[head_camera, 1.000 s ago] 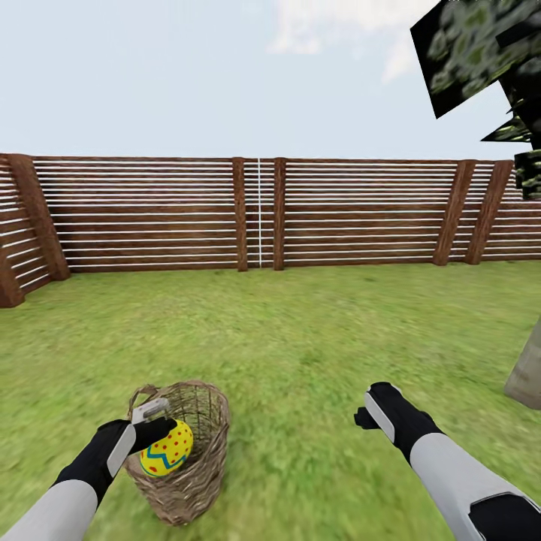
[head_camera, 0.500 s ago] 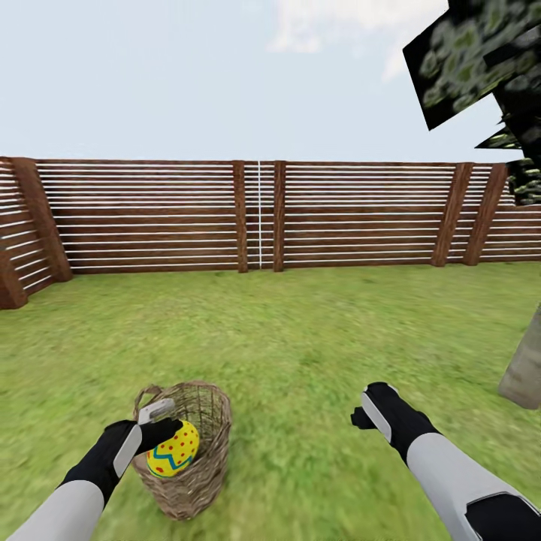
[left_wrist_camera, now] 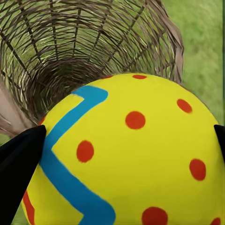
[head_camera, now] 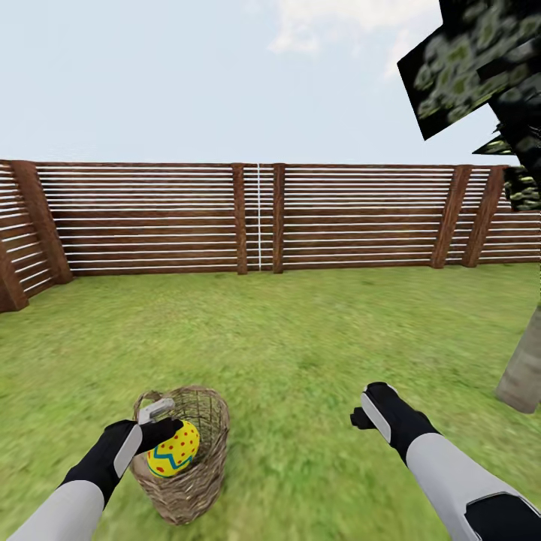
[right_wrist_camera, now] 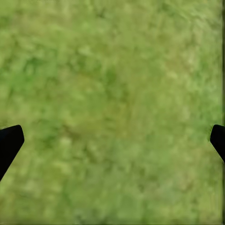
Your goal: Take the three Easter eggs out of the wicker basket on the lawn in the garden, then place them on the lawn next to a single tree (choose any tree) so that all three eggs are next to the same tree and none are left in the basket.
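The left arm reaches forward with its black wrist raised, and the left gripper (head_camera: pixel 167 432) is closed around a yellow egg with red dots (head_camera: pixel 173 449), its black fingers (left_wrist_camera: pixel 18 164) pressing the egg's two sides in the left wrist view. The right arm stretches forward on its own side, well apart from the left. The right gripper (head_camera: pixel 359 417) points down with its fingertips (right_wrist_camera: pixel 9 143) spread wide and nothing between them.

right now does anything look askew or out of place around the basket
No: the wicker basket is upright, its mouth near the left gripper, which grips the dotted egg at the rim. The lawn shows nothing spilled.
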`<state>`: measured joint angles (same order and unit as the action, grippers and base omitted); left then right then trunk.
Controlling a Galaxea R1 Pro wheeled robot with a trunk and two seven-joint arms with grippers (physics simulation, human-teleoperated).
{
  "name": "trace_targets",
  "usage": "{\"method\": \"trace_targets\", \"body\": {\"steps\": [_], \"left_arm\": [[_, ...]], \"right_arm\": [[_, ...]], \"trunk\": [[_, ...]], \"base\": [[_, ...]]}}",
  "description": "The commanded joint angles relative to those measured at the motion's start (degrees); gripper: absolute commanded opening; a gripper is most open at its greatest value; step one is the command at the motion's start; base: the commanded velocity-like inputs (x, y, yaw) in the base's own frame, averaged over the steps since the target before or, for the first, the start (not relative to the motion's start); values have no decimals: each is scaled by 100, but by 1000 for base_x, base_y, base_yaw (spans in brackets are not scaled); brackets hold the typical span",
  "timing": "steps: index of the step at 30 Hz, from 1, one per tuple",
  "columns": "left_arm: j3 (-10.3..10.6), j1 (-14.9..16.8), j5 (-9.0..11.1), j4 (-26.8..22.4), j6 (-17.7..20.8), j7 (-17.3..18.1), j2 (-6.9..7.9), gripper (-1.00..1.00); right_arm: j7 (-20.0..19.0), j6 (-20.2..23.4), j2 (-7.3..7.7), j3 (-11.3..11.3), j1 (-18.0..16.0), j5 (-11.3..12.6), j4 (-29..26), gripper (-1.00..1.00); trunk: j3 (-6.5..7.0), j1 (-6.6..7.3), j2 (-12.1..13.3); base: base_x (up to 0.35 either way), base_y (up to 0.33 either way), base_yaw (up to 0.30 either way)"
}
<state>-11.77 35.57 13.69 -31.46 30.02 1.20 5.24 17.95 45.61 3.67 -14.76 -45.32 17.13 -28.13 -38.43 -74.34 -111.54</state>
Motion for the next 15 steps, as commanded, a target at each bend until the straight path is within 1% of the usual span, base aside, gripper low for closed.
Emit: {"method": "trace_targets", "body": {"steps": [1,3,7,15], "left_arm": [[-27,3,14,-9,39,15,-5,-100],[-21,3,15,-9,39,19,-11,-100],[-18,3,4,-8,39,21,-92,-100],[-18,3,4,-7,42,21,-102,-100]], "right_arm": [[42,19,9,-44,-3,62,-8,100],[42,19,8,-44,-3,62,-8,100],[42,19,6,-44,-3,62,-8,100],[42,19,2,-44,-3,62,-8,100]], "trunk": [[12,24,38],[48,68,118],[120,156,279],[264,331,600]], "base": [[-80,-281,0],[-80,-303,0],[-79,-315,0],[-60,-316,0]]}}
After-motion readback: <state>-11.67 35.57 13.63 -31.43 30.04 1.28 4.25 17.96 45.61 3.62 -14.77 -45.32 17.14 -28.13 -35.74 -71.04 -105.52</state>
